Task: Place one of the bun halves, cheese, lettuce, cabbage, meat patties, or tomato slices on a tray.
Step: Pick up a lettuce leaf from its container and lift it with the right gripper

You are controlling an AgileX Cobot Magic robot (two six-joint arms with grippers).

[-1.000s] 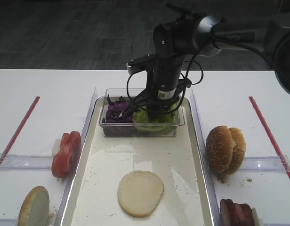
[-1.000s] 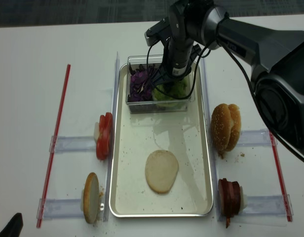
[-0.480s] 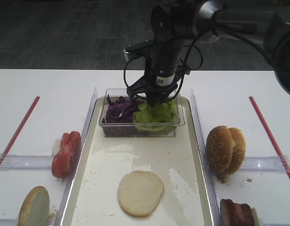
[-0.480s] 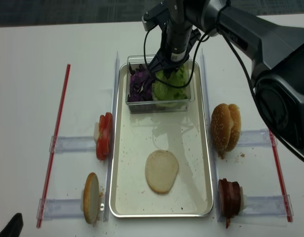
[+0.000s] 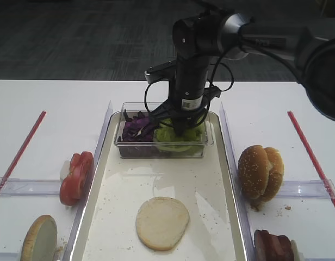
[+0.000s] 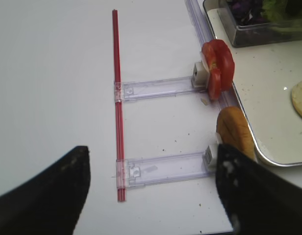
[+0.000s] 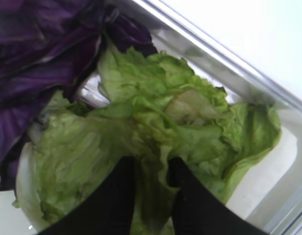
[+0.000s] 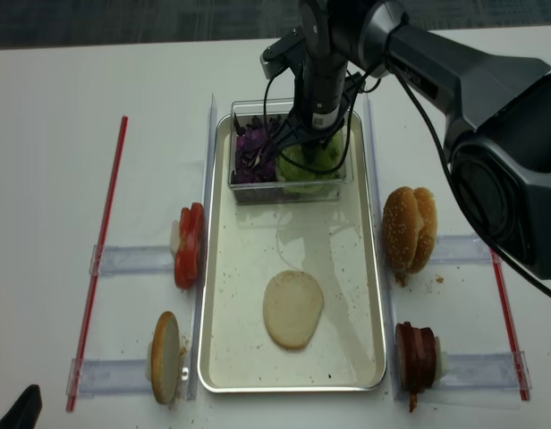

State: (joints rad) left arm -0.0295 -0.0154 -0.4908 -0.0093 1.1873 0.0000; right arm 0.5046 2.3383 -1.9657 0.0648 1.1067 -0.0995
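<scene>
**Lettuce pinched in the tub, lift to the tray not yet made**

In the exterior high view, the right gripper (image 5: 181, 124) is seen lowered into the clear plastic tub (image 5: 205, 142) at the far end of the tray (image 5: 231, 179), over the lettuce (image 5: 178, 138) and beside the purple cabbage (image 5: 136, 128). One bun half (image 5: 162, 222) lies cut face up on the tray floor.

In the right wrist view, the two dark fingers (image 7: 112, 205) are set narrow with a fold of lettuce (image 7: 156, 132) pinched between them.

In the left wrist view, the left gripper (image 6: 151, 191) hangs wide and empty above the bench (image 6: 53, 88), near the tomato slices (image 6: 218, 66).

The realsense view places the tub (image 8: 249, 192) inside the tray's far end.

The pickup step is judged to be in hand; next, a straight lift clear of the tub wall is called for, then a carry toward the bun half.
</scene>
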